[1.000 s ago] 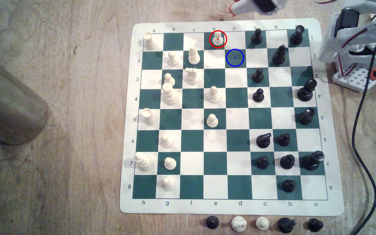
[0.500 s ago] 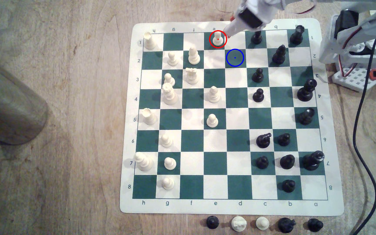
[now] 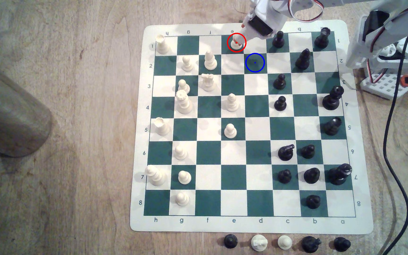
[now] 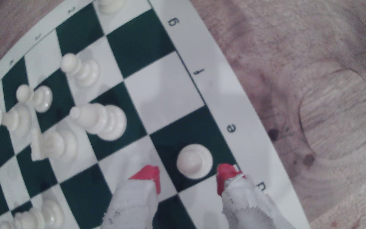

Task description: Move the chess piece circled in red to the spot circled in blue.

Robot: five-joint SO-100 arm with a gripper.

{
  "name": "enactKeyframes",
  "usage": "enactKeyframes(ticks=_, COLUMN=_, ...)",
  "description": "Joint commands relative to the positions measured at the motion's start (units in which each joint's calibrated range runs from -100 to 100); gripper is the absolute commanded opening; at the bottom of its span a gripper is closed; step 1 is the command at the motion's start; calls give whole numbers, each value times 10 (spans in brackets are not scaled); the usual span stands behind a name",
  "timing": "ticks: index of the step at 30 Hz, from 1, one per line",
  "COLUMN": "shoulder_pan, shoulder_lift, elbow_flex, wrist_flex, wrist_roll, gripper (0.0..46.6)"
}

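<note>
Hand [image 4: 188,176]: tilted low over the board's far edge, red tips spread either side of the white pawn [image 4: 194,160], seemingly not touching.
Pawn: upright on its dark square.
Blue-ringed square [image 3: 254,62]: bare, diagonally adjacent.
Tabletop [image 3: 75,122]: worn wood.

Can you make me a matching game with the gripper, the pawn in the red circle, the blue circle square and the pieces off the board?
Things:
1. gripper
2. pawn in the red circle
3. blue circle square
4. captured pieces

States:
A. dark green, with no piece on it
B. standing in a row on the wooden table, below the board in the exterior view
C. open, red tips either side of a pawn
D. cream-white, standing on the dark square by the letter e

Pairs: 1-C, 2-D, 3-A, 4-B
</note>
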Motion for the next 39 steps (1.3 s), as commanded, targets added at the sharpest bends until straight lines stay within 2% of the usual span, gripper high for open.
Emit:
enactKeyframes(ticks=1, shoulder_pan=11, shoulder_lift=18, elbow_flex=-38, wrist_flex=-19, wrist_roll=5, gripper=142)
enactKeyframes(ticks=16, shoulder_pan=2, shoulder_lift=88, elbow_flex=-94, wrist_flex=-41, wrist_roll=4, gripper=132)
enactKeyframes(ticks=24, shoulder_pan=-5, shoulder_lift=93, elbow_flex=-98, wrist_flex=-35, wrist_roll=4, gripper=117)
enactKeyframes(ticks=39, shoulder_pan=-2, shoulder_lift=112, elbow_flex=-99, wrist_flex=-35, wrist_roll=8, gripper=119)
